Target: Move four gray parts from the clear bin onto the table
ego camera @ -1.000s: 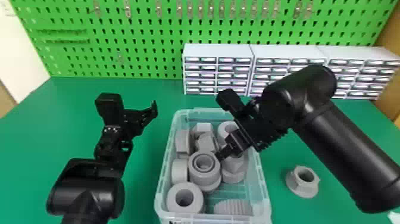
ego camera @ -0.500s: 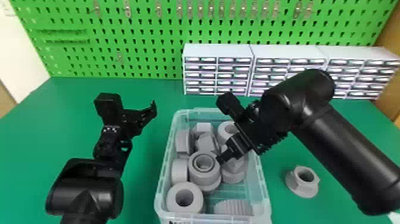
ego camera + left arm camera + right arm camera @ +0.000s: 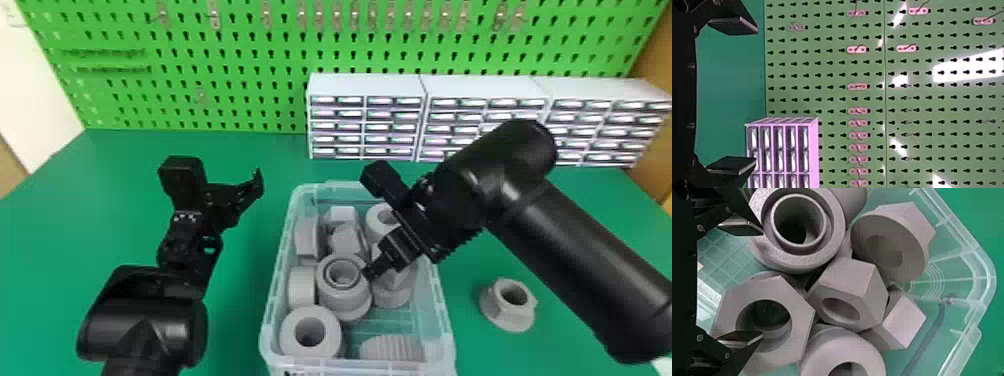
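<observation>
A green table point(image 3: 240, 325) spreads across most of the head view, with the green pegboard point(image 3: 250, 107) standing along the top. The white drawer cabinets point(image 3: 365, 86) sit in a row at the upper right, against the board. The clear bin point(image 3: 446, 312) takes the lower middle of the frame, and I can see gray parts crowded inside it. Over at centre left is the left gripper point(image 3: 240, 195), well apart from the bin; its fingers stand wide, with nothing between them. The right gripper point(image 3: 371, 271) reaches into the bin from the right, fingers spread and clamped on nothing. In its wrist view, one finger lies over a hexagonal part point(image 3: 727, 301), the other beside a ringed part point(image 3: 345, 305); whether they touch, I can't tell. A wide-holed part point(image 3: 291, 335) sits in the bin's lower left corner, a ribbed part point(image 3: 392, 347) at its lower right. One flanged gray part point(image 3: 520, 320) rests on the table at the lower right, outside the bin.
</observation>
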